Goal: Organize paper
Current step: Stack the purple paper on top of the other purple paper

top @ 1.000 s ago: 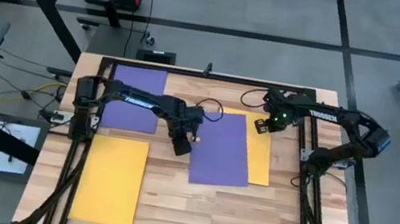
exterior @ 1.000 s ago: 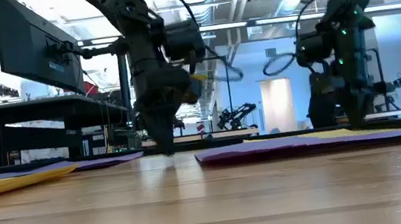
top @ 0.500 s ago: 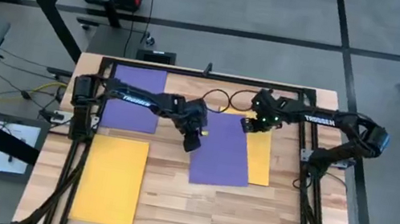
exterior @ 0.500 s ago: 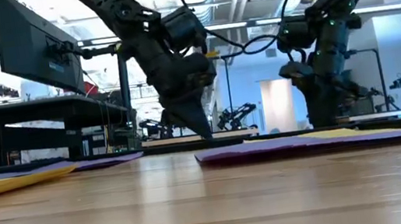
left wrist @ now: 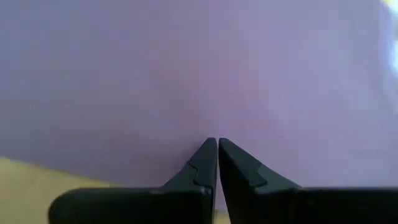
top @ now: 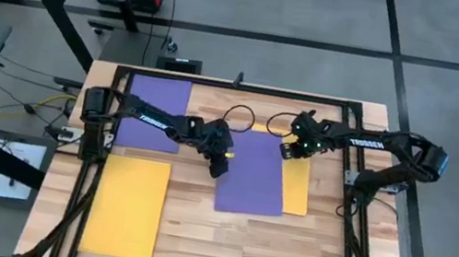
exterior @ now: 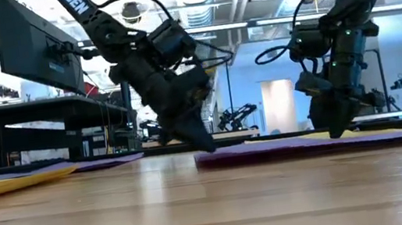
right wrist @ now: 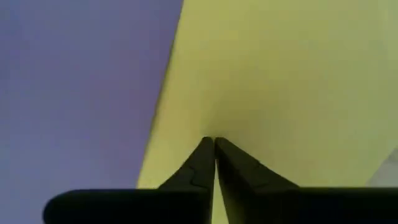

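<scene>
A purple sheet (top: pixel 252 172) lies flat at the table's middle, overlapping a yellow sheet (top: pixel 298 185) whose right strip shows. Another purple sheet (top: pixel 157 102) lies at the far left and another yellow sheet (top: pixel 127 207) at the near left. My left gripper (top: pixel 221 166) is shut, its tips down on the middle purple sheet near that sheet's left edge. My right gripper (top: pixel 286 150) is shut, its tips down on the yellow sheet's far part, just right of the purple sheet's edge. My left gripper presses its shut fingertips (left wrist: pixel 217 144) on the middle purple sheet close to its left edge (exterior: pixel 208 149), slanting down from the table's left. The sheet lies flat. My right gripper presses its shut fingertips (right wrist: pixel 213 142) on the yellow sheet's bare strip (right wrist: pixel 249 93), beside the purple sheet's edge, from above; this sheet lies flat too.
A black frame (top: pixel 237 86) runs round the wooden table top. Bare wood (top: pixel 219 248) lies along the near side between and below the sheets. Cables loop over the far middle (top: pixel 242 112) of the table.
My left gripper has gone toward the table's right and tipped over, its tips coming down at the middle purple sheet's left edge. My right gripper has moved toward the table's left, coming down on the yellow sheet beside the purple one.
</scene>
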